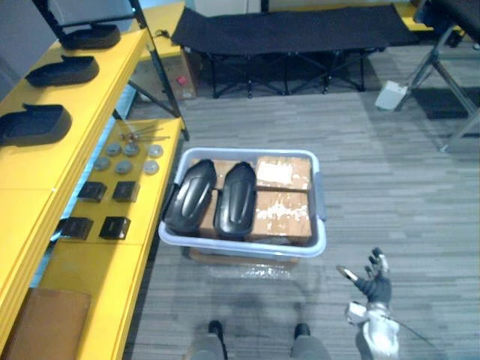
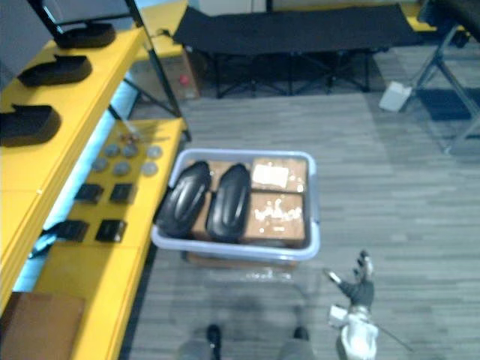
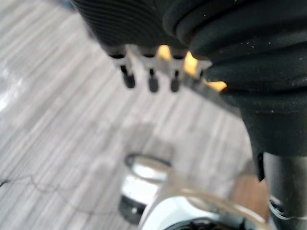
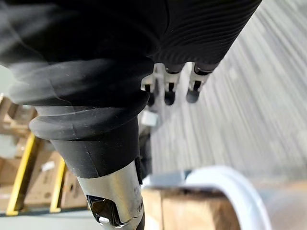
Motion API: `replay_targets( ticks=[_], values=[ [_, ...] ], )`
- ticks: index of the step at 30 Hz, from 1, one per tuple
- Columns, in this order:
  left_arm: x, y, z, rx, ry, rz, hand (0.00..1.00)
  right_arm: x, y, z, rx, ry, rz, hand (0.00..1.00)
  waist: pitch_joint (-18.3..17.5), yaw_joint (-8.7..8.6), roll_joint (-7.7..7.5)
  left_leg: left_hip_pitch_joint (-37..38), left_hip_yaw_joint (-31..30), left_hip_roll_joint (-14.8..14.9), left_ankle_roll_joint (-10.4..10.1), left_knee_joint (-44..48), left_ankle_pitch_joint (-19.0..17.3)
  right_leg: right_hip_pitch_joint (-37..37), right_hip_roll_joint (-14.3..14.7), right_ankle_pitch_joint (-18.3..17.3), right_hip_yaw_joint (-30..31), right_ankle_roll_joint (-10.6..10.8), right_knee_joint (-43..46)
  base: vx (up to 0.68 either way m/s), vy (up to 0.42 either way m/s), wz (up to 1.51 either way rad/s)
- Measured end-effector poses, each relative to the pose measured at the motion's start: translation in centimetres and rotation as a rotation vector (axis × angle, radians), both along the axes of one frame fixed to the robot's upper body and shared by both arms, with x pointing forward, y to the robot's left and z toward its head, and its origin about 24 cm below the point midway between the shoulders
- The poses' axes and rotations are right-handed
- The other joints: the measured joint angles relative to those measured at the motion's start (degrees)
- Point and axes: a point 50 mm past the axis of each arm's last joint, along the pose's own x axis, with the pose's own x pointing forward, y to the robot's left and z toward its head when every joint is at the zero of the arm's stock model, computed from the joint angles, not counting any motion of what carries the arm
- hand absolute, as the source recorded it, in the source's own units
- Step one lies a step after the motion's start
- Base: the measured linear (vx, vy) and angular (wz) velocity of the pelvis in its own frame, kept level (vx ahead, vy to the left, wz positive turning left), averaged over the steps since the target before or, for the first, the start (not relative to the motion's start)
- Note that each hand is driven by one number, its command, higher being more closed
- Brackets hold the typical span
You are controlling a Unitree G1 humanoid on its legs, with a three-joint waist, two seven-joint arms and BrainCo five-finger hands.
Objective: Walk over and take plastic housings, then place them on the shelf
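Two black plastic housings point(image 1: 191, 196) point(image 1: 235, 199) lie side by side in the left half of a pale blue bin point(image 1: 320, 196) on the floor in front of me. Three more black housings point(image 1: 34, 124) point(image 1: 64, 71) point(image 1: 90, 35) rest on the top tier of the yellow shelf point(image 1: 45, 172) at the left. My right hand point(image 1: 375, 285) hangs low to the right of the bin, fingers spread and empty; the right wrist view shows its fingers point(image 4: 168, 91) straight over the floor. My left hand point(image 3: 144, 28) holds nothing, its fingers point(image 3: 151, 81) relaxed above the floor.
Cardboard boxes point(image 1: 283, 202) take up the bin's right half. Small black parts point(image 1: 114, 227) and grey discs point(image 1: 124, 166) lie on the shelf's lower tier, with a brown board point(image 1: 45, 322) at its near end. A black cot point(image 1: 292, 34) stands at the back, a white box point(image 1: 391, 95) to the right.
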Motion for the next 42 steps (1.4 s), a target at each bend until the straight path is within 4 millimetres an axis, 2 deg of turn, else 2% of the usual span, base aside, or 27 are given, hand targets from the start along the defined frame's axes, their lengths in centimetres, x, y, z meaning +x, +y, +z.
replay_targets(
  ticks=[2, 4, 7, 8, 10, 11, 12, 13, 15, 17, 19, 20, 22, 25, 28, 31, 33, 35, 42],
  values=[
    [2.4, 0.4, 0.7, 0.023, -0.098, -0.037, 0.00, 0.6, 0.5, 0.2, 0.015, -0.019, 0.017, 0.00, 0.19, 0.17, -0.19, -0.03, -0.45, -0.26, 0.17, -0.22, 0.19, 1.02, -0.02, 1.26, -0.85, 0.11, -1.85, 0.00, 0.031, 0.07],
    [4.9, 0.8, 1.6, 0.038, -0.195, -0.052, 0.00, 2.2, 1.5, 1.0, 0.027, -0.058, 0.053, 0.00, 0.71, 0.38, -1.03, -0.33, -0.85, -0.69, 0.30, -1.20, 1.06, 1.21, 0.00, 2.69, -2.03, -0.11, -3.64, -0.05, 0.009, 0.02],
    [6.5, 1.2, 2.2, 0.050, -0.248, -0.061, 0.00, 4.4, 2.1, 1.9, 0.047, -0.097, 0.071, 0.00, 1.80, 0.60, -2.19, -1.29, -3.10, -1.21, 0.40, -2.42, 1.93, 1.14, 0.03, 4.16, -3.33, -0.26, -5.52, -0.08, -0.001, 0.14],
    [7.2, 1.5, 2.5, 0.057, -0.266, -0.070, 0.00, 6.6, 2.1, 2.9, 0.064, -0.115, 0.061, 0.00, 2.95, 1.78, -2.88, -1.82, -4.33, -1.41, 0.48, -3.07, 2.89, 1.01, 0.03, 4.85, -4.47, -0.48, -6.03, -0.12, -0.007, 0.23],
    [7.9, 1.6, 2.7, 0.059, -0.279, -0.079, 0.00, 8.3, 1.8, 3.8, 0.084, -0.137, 0.048, 0.00, 3.90, 2.46, -3.17, -2.38, -5.58, -1.72, 0.60, -3.27, 3.42, 1.05, -0.08, 5.13, -5.49, -0.47, -6.36, -0.16, -0.005, 0.35],
    [8.6, 1.6, 2.9, 0.058, -0.292, -0.083, 0.00, 11.2, 1.4, 5.8, 0.100, -0.171, 0.031, 0.00, 5.71, 3.85, -3.23, -3.09, -6.79, -2.15, 0.85, -3.94, 4.48, 0.94, -0.35, 5.41, -6.90, -0.50, -6.52, -0.16, 0.000, 0.36],
    [8.7, 1.6, 3.0, 0.057, -0.297, -0.083, 0.00, 11.7, 1.4, 6.3, 0.101, -0.177, 0.028, 0.00, 6.14, 4.03, -3.25, -3.22, -6.97, -2.22, 0.87, -3.95, 4.61, 0.93, -0.41, 5.41, -7.09, -0.49, -6.54, -0.19, 0.011, 0.30],
    [8.9, 1.5, 3.1, 0.053, -0.305, -0.076, 0.00, 13.5, 1.1, 7.8, 0.110, -0.196, 0.022, 0.00, 7.98, 5.31, -3.32, -3.32, -7.14, -2.40, 0.98, -3.94, 5.01, 0.92, -0.60, 5.63, -7.33, -0.45, -6.55, -0.09, 0.015, 0.10],
    [8.7, 1.5, 3.0, 0.037, -0.298, -0.050, 0.00, 15.4, 0.7, 9.4, 0.105, -0.191, 0.013, 0.00, 9.51, 6.75, -3.13, -4.52, -8.40, -2.99, 1.23, -3.74, 5.54, 0.73, -1.08, 5.85, -8.70, -0.19, -6.55, -0.12, 0.031, 0.31],
    [8.8, 1.6, 3.0, 0.033, -0.302, -0.040, 0.00, 16.3, 0.2, 10.2, 0.092, -0.181, 0.002, 0.00, 10.53, 7.85, -3.18, -5.29, -9.53, -3.04, 1.30, -3.72, 6.03, 0.74, -1.21, 6.13, -10.06, -0.33, -6.51, -0.05, 0.020, 0.35],
    [8.6, 1.8, 2.9, 0.029, -0.297, -0.026, 0.00, 17.7, -0.7, 12.0, 0.070, -0.187, -0.023, 0.00, 12.42, 9.25, -3.31, -6.09, -10.72, -3.13, 1.23, -3.64, 6.43, 0.80, -1.18, 6.22, -11.50, -0.34, -6.43, -0.01, 0.006, 0.27],
    [8.6, 1.7, 2.9, 0.027, -0.299, -0.027, 0.00, 18.0, -1.1, 12.6, 0.064, -0.190, -0.035, 0.00, 12.82, 9.55, -3.16, -6.30, -11.29, -3.19, 1.15, -3.67, 6.60, 0.79, -1.15, 6.45, -11.83, -0.35, -6.42, 0.00, 0.004, 0.33],
    [8.3, 1.7, 2.7, 0.024, -0.300, -0.029, 0.00, 19.0, -2.2, 15.3, 0.039, -0.232, -0.052, 0.00, 13.81, 9.92, -2.80, -7.25, -12.63, -3.46, 1.21, -3.73, 7.10, 0.74, -1.20, 6.48, -13.47, -0.32, -6.38, 0.01, 0.008, 0.30],
    [8.2, 1.3, 2.7, 0.009, -0.308, -0.043, 0.00, 19.7, -3.5, 17.5, 0.000, -0.231, -0.068, 0.00, 14.50, 10.97, -1.97, -7.40, -13.07, -3.77, 1.22, -3.71, 7.10, 0.88, -1.45, 6.48, -14.55, -0.31, -6.21, 0.02, 0.017, 0.13],
    [8.3, 1.0, 2.6, -0.009, -0.317, -0.067, 0.00, 19.9, -4.2, 17.8, -0.018, -0.175, -0.084, 0.00, 14.90, 11.28, -1.24, -8.29, -13.45, -4.17, 1.23, -3.25, 7.10, 0.39, -1.93, 6.46, -14.99, -0.29, -5.54, 0.01, 0.036, 0.09],
    [8.7, 0.3, 2.7, -0.037, -0.349, -0.079, 0.00, 19.7, -5.8, 17.1, -0.024, -0.082, -0.137, 0.00, 16.05, 11.43, 0.38, -9.38, -14.82, -5.02, 1.45, -1.67, 6.96, 0.00, -2.82, 6.23, -16.71, -0.13, -3.95, -0.02, 0.052, 0.15],
    [8.8, 0.1, 2.7, -0.042, -0.355, -0.083, 0.00, 19.7, -6.1, 16.9, -0.020, -0.047, -0.144, 0.00, 16.53, 11.64, 0.97, -9.52, -14.93, -5.31, 1.59, -1.49, 6.86, -0.19, -3.25, 5.90, -17.06, -0.03, -3.39, -0.04, 0.049, 0.10],
    [9.1, -0.3, 2.6, -0.065, -0.350, -0.095, 0.00, 19.7, -6.7, 16.8, -0.013, 0.020, -0.124, 0.00, 17.07, 12.43, 2.06, -10.99, -15.26, -5.47, 2.10, 0.99, 5.90, -1.00, -3.47, 5.19, -17.65, -0.24, -2.25, -0.09, 0.055, 0.04],
    [9.1, -0.7, 2.4, -0.078, -0.340, -0.122, 0.00, 19.7, -7.0, 16.7, -0.041, 0.085, -0.024, 0.00, 17.37, 13.20, 2.52, -12.19, -15.91, -5.35, 2.08, 2.94, 5.52, -2.14, -3.75, 3.37, -17.95, -0.70, 0.58, -0.06, 0.022, 0.03]
  ],
)
